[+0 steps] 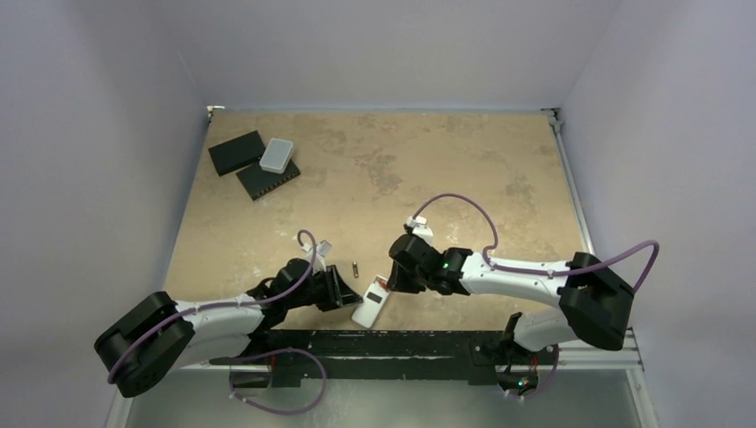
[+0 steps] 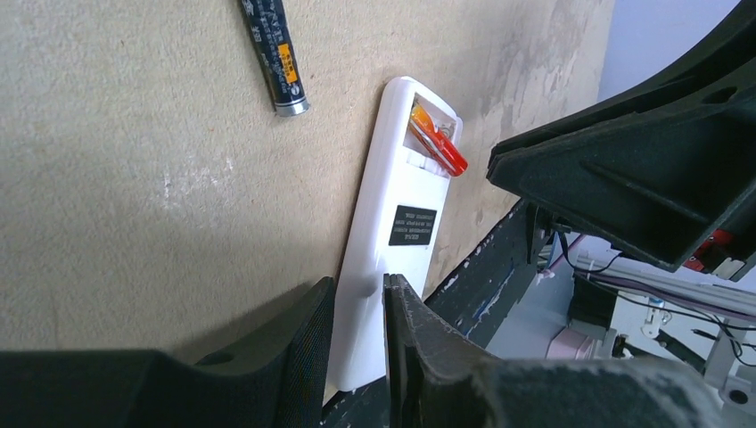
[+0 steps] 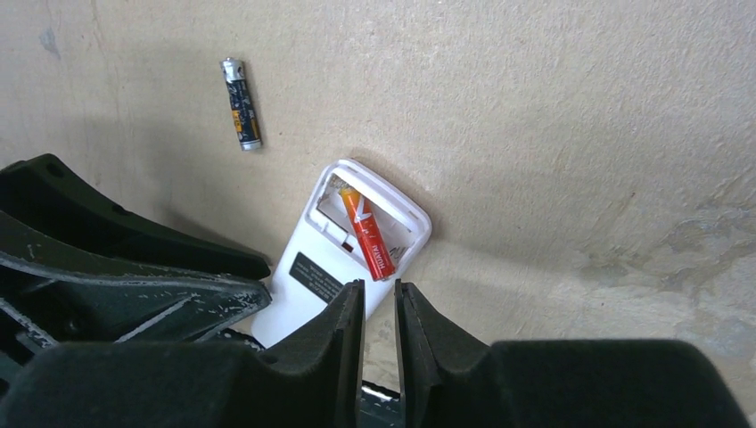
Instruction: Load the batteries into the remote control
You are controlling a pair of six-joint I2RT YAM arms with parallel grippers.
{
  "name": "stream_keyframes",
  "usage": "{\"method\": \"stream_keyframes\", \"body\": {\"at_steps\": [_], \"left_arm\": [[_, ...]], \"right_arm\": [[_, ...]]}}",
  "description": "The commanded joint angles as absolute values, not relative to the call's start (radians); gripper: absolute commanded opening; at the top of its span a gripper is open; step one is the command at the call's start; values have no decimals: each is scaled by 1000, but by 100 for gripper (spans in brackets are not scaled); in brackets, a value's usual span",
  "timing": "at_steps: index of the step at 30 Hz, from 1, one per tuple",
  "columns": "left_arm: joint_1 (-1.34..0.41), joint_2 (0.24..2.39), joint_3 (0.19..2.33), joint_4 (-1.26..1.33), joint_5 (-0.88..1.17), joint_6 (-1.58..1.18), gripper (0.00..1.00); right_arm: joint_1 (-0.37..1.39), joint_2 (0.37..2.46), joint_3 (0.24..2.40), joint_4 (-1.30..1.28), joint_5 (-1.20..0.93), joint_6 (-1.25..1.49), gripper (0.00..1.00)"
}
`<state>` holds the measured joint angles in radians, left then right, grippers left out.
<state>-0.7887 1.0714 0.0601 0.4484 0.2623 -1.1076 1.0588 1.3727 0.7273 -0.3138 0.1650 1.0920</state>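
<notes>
Left pincer (image 1: 339, 290) and right pincer (image 1: 395, 275) flank the remote control (image 1: 370, 303) at lower centre of the top view. Its long axis leans steeply toward upper right, back face up.

Left wrist view: jaws barely parted over the remote control's near end, and I cannot tell whether they grip it. The orange battery (image 2: 437, 143) lies askew in the open bay at upper centre.

Right wrist view: jaws slightly apart and empty. The dark battery (image 3: 241, 104) lies loose at upper left.

Judged step: seating the orange battery, which next needs pressing flat.
</notes>
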Motion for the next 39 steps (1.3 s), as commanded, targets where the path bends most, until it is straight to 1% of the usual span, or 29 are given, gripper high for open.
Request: {"method": "stream_keyframes", "body": {"at_steps": [1,12,19,30,32,36,39], "left_arm": [[-797,1049,42,456,285,-1127,26],[-821,1032,32,446,311,-1151,28],[-860,1023,26,457,292,-1179,28],[-923,1087,42,525,239,-1208,28],[-924,1085,51,501,229,-1202,28],[-925,1042,114,349,171,-1145,28],[-923,1008,165,247,123,-1099,31]], "right_arm": [[1052,1381,775,-305,170,1078,26],[1052,1388,782,-306,170,1068,27],[1052,1381,778,-305,172,1067,27],[1052,1368,772,-311,175,1060,27],[1054,1367,773,-311,176,1057,27],[1052,1366,781,-316,181,1043,27],[1053,1362,785,-319,187,1036,27]]}}
